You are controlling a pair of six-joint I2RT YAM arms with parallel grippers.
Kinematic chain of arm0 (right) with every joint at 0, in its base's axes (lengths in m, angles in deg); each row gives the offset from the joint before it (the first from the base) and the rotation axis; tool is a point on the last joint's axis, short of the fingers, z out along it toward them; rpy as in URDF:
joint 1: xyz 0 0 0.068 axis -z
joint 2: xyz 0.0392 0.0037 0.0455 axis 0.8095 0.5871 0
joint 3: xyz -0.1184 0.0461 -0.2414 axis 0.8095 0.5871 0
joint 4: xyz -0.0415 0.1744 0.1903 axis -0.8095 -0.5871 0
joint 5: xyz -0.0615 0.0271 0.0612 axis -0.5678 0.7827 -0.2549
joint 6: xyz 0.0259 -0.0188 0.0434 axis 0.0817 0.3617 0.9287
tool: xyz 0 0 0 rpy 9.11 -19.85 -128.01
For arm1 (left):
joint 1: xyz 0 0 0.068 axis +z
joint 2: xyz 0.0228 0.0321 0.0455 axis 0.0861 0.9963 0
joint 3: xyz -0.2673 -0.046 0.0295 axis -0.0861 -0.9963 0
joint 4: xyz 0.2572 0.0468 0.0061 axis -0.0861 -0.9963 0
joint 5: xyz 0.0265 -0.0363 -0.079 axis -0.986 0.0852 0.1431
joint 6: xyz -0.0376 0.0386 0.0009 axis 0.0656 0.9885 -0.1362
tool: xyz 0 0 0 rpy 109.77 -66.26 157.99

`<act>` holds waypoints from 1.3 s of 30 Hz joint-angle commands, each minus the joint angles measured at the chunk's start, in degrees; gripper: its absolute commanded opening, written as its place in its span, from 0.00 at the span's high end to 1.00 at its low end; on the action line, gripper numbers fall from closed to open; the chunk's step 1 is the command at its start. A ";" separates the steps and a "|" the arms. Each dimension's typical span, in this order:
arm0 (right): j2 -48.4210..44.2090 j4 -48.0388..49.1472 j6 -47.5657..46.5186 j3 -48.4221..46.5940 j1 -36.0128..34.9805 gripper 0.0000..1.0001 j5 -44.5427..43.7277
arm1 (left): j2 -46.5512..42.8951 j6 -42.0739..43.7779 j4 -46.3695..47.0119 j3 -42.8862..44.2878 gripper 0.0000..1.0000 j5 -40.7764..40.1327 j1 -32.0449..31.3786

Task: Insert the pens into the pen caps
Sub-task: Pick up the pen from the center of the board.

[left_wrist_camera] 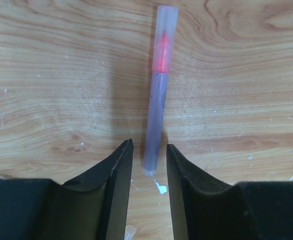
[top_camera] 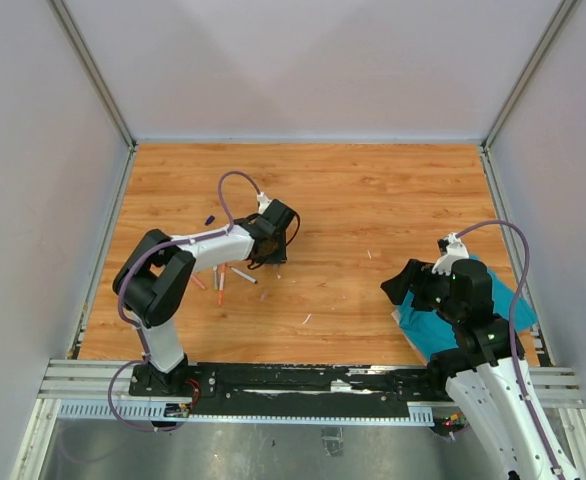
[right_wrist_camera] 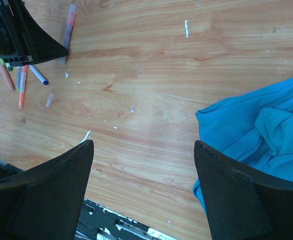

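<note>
A pale grey pen [left_wrist_camera: 159,95] lies on the wood, its pink tip inside a frosted cap [left_wrist_camera: 165,30] at the far end. My left gripper [left_wrist_camera: 149,146] is open, low over the table, with the pen's near end between the fingertips and a small gap on each side. In the top view the left gripper [top_camera: 273,238] is left of centre. Several more pens [top_camera: 220,282] lie near its arm and show in the right wrist view [right_wrist_camera: 21,82]. A dark purple cap [top_camera: 210,219] lies apart. My right gripper [right_wrist_camera: 143,145] is wide open and empty.
A teal cloth [top_camera: 426,319] lies under the right arm, also in the right wrist view [right_wrist_camera: 261,125]. A small clear cap [right_wrist_camera: 50,99] lies near the pens and shows between the left fingers [left_wrist_camera: 130,231]. A black rail [top_camera: 303,380] runs along the near edge.
</note>
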 commanded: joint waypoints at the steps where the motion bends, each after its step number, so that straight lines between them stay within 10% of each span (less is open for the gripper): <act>1: -0.11 -0.38 0.63 -0.31 0.69 0.19 1.19 | -3.49 1.87 0.88 1.22 0.61 -0.05 0.43; 20: 8.15 0.66 -2.63 -1.21 0.72 0.17 7.12 | -32.01 1.11 -3.17 -9.34 0.56 -8.34 0.43; 33: 11.61 -0.93 -1.90 -2.30 0.73 0.13 1.15 | -32.55 -5.26 -11.78 -17.09 0.54 -14.14 1.61; 39: 10.70 0.33 -3.68 -1.90 0.66 0.11 5.10 | -33.24 -1.88 -6.92 -19.99 0.57 -4.77 6.50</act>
